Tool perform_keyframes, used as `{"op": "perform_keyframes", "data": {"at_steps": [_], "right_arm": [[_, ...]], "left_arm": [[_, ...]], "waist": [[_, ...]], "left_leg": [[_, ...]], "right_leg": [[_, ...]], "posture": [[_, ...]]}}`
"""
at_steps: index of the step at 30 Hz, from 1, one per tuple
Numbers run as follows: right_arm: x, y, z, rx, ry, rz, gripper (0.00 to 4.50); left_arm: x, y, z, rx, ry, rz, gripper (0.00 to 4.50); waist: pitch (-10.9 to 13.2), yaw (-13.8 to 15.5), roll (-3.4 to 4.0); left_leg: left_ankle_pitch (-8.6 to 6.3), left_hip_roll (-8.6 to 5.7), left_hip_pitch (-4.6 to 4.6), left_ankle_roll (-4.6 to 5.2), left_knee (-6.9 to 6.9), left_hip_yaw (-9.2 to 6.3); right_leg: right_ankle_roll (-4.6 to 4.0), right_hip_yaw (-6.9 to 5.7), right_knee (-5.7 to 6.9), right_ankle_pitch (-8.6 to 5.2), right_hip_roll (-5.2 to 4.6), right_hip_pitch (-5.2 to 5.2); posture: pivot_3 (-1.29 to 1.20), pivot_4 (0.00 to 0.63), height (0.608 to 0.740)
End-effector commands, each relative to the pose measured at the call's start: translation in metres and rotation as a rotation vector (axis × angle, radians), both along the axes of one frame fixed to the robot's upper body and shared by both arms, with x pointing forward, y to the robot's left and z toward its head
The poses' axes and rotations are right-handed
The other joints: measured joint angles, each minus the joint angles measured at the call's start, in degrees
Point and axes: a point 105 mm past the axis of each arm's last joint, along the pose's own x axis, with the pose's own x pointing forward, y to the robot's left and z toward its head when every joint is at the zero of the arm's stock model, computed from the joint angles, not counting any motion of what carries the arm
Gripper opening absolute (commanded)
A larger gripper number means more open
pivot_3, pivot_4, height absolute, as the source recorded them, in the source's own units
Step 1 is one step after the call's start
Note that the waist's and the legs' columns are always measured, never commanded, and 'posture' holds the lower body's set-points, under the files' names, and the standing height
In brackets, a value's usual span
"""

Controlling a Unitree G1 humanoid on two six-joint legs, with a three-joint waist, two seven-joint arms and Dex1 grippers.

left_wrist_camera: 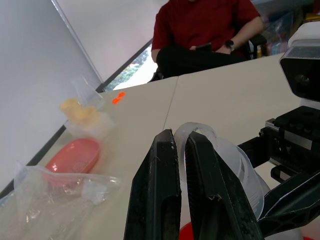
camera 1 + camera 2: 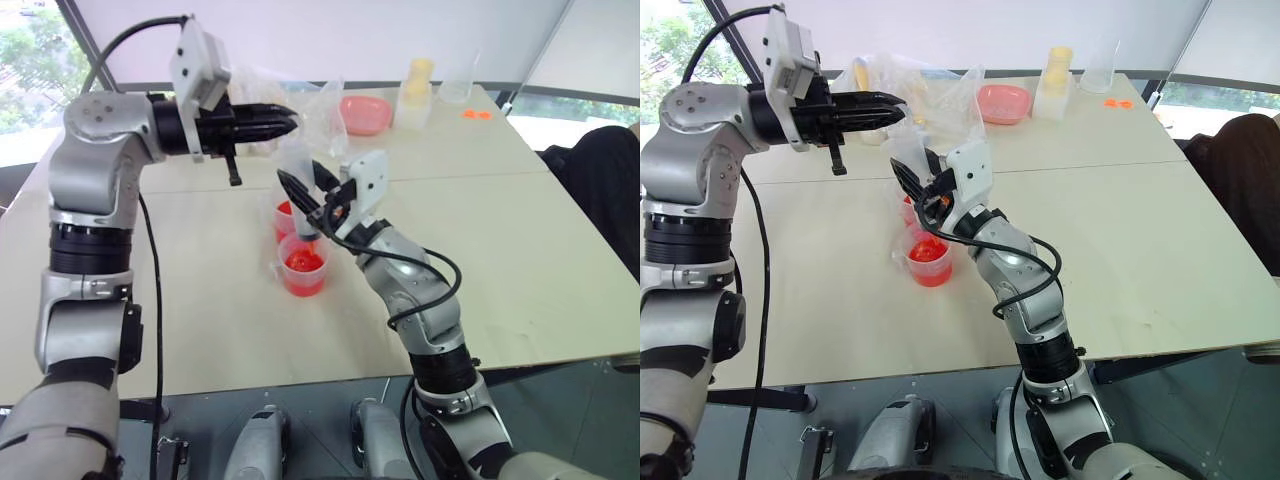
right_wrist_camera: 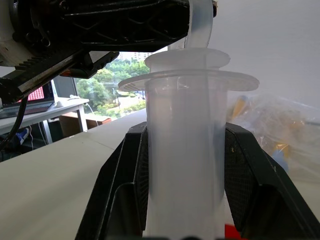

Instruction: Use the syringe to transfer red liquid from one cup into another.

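The clear syringe (image 3: 185,150) stood upright, its barrel clamped between the right claw's (image 2: 306,182) black fingers — white plunger pushed nearly in, tip over the near cup. Red liquid (image 2: 304,262) sat in both cups on the counter (image 2: 520,250).

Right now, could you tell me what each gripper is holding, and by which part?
The right gripper clamps the clear plastic syringe around its barrel, below the flange. The left gripper pinches the syringe's white plunger ring.
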Motion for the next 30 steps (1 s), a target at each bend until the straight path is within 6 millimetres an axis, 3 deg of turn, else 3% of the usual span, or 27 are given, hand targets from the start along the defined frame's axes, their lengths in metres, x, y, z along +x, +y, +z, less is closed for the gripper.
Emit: {"op": "perform_keyframes", "data": {"at_steps": [1, 5, 9, 12, 16, 21, 25, 30], "right_arm": [[-0.022, -0.006, 0.060, 0.098, -0.219, 0.018, 1.44], [-0.035, -0.001, 0.066, 0.097, -0.243, 0.077, 1.44], [-0.040, 0.000, 0.067, 0.092, -0.236, 0.100, 1.44], [-0.034, -0.011, 0.067, 0.143, -0.170, 0.083, 1.44], [-0.011, -0.047, 0.075, 0.244, -0.014, 0.038, 1.44], [0.009, -0.098, 0.092, 0.208, 0.100, -0.016, 1.44], [0.036, -0.130, 0.071, 0.154, 0.422, -0.065, 1.44], [0.058, -0.159, 0.011, 0.100, 0.824, -0.142, 1.44]], "left_arm": [[-0.012, -0.018, -0.012, 0.039, 0.075, -0.141, 1.07], [-0.010, -0.010, 0.001, -0.004, 0.066, -0.113, 3.03], [-0.009, 0.003, 0.015, -0.080, 0.081, -0.081, 3.03], [-0.009, 0.019, 0.018, -0.173, 0.145, -0.053, 3.03], [-0.014, 0.038, 0.012, -0.278, 0.215, 0.007, 3.03], [-0.029, 0.045, -0.016, -0.185, 0.228, 0.080, 3.03], [-0.050, 0.030, -0.031, -0.095, 0.221, 0.047, 3.03], [-0.067, 0.016, -0.044, -0.030, 0.218, 0.018, 3.03]], "waist": [[0.0, 0.1, 0.00], [0.0, 0.1, 0.03], [0.0, 0.0, 0.00], [0.0, -0.2, 0.00], [0.0, -0.1, 0.01], [0.0, 0.7, 0.01], [0.0, 1.3, 0.01], [0.0, 1.4, 0.01]], "left_leg": [[0.00, 0.00, 0.00, 0.00, 0.00, 0.00], [0.00, 0.00, 0.00, 0.00, 0.00, 0.00], [0.00, 0.01, 0.00, 0.00, 0.00, 0.00], [0.00, 0.03, 0.01, 0.00, 0.00, -0.01], [0.00, 0.15, 0.02, 0.00, 0.00, -0.02], [0.00, 0.14, -0.02, 0.00, -0.01, -0.03], [-0.01, 0.15, -0.02, 0.01, -0.02, 0.03], [-0.01, 0.16, -0.01, 0.02, -0.06, 0.06]], "right_leg": [[0.00, 0.00, 0.00, 0.00, 0.00, 0.00], [0.00, 0.00, 0.00, 0.00, -0.01, 0.00], [0.00, 0.00, 0.00, 0.00, 0.01, 0.00], [0.00, 0.00, 0.01, 0.00, 0.03, -0.01], [-0.01, 0.01, 0.03, 0.00, 0.02, -0.01], [-0.01, -0.02, -0.04, 0.00, -0.13, 0.02], [-0.05, 0.00, -0.14, -0.01, -0.16, 0.05], [-0.26, -0.01, -0.31, -0.09, -0.15, 0.12]], "posture": [[0.00, 0.150, 0.740], [0.00, 0.150, 0.740], [0.00, 0.150, 0.740], [0.00, 0.150, 0.740], [0.00, 0.150, 0.740], [0.00, 0.150, 0.740], [0.00, 0.150, 0.740], [0.00, 0.150, 0.740]]}}
